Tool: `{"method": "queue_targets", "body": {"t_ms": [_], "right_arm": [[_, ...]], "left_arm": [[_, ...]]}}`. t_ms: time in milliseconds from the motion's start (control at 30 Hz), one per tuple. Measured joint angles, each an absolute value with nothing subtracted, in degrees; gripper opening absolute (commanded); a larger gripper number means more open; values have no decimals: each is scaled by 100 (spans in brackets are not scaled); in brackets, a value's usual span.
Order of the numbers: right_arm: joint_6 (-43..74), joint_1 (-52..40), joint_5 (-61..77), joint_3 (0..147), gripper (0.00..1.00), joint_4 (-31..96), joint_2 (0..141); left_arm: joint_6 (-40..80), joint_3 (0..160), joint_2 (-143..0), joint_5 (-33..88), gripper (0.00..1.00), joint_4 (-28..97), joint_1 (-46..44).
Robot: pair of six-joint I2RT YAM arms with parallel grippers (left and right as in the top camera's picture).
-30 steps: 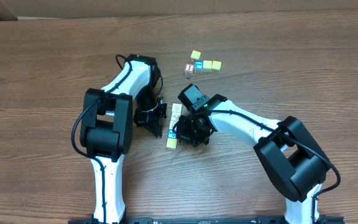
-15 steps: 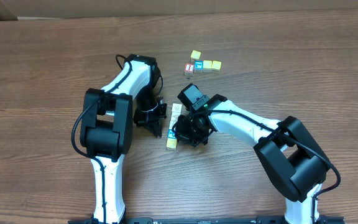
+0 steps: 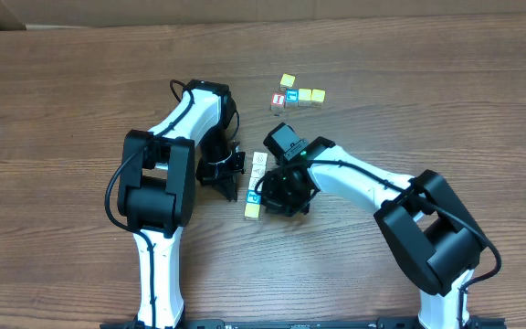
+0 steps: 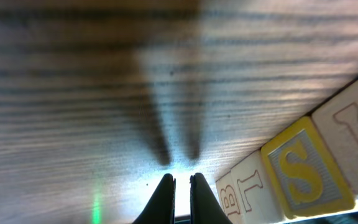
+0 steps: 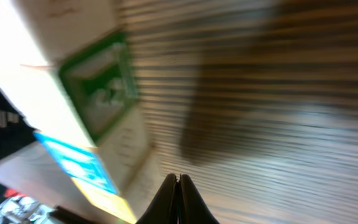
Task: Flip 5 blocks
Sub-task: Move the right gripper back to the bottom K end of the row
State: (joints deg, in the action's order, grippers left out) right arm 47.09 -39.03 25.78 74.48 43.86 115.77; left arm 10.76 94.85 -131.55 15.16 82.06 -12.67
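Blocks: the five small wooden alphabet blocks lie in a short, tight column at the middle of the brown wood-grain table, between the two arms. A whitish block sits at the far end, a blue-faced block lower down, and a yellow block nearest the robot's base.
Left gripper: the left gripper has its black fingers pressed together with nothing between them. It is low over bare wood just beside the column's left side. A yellow-framed "S" face shows to the right of its tips.
Right gripper: the right gripper is likewise clenched and empty, with its tips close to the table on the column's right side. A green-framed face looms up and to the left of them.
Why so held: closed tips probably serve as one thin prod for tipping a cube over. The cubes look too small and too closely packed to pinch. With an arm on each side, either one can nudge.
Edges: the cubes touch face to face, so no finger fits between them. Only the long sides and the two ends are free, and rolling one cube may drag its neighbours.
Open room: bare table spreads wide to the left, the right and the near side. A cluster of spare cubes lies apart on the far side, and between the grippers space is tight.
Progress: the pictures do not show which blocks are already flipped.
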Motion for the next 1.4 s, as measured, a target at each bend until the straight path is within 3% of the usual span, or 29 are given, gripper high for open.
{"method": "queue_targets", "body": {"t_ms": [333,800,1100,1400], "right_arm": [[2574,-3446,2196,7603,4,5415,10626],[1066,-6224,-301,7636,4,4954,10457],[637,-6423,-888,7415,4,4281,10645],[423,-6438,-336,7234,4,4281,10763]], "left_arm": [[1096,10923,-13161,1164,4,7238,-1214],[947,11214,-13240,1020,4,6198,-1809],[722,11133,-13246,956,4,6324,-1778],[705,10910,-13279,915,4,6165,-1785]]}}
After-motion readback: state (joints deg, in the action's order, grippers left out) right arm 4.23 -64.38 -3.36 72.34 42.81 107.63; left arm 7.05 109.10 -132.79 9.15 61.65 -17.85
